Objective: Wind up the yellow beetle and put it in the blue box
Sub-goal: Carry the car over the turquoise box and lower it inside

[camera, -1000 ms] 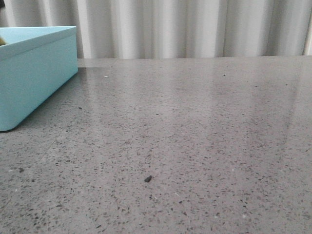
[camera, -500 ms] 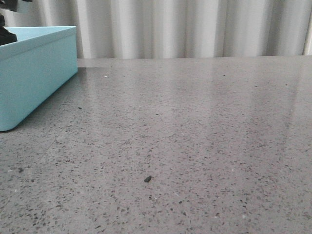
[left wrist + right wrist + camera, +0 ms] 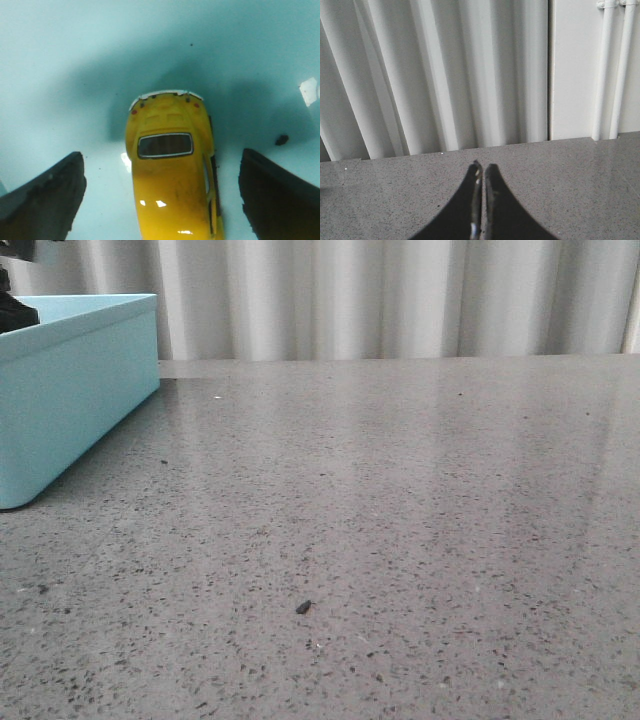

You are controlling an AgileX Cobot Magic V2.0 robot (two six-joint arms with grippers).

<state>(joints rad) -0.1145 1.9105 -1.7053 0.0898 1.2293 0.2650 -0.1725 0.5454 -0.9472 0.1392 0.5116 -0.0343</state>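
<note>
Left wrist view showed the beetle on the box floor, left end effector released; right end effector clenched, empty.

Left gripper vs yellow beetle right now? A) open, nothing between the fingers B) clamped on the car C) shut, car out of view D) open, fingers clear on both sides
D: the left gripper is open, with bare turquoise floor between each finger and the yellow beetle.

A grey speckled stone counter carries a light turquoise-blue box at its far left edge and one small dark crumb lying near the front.
</note>
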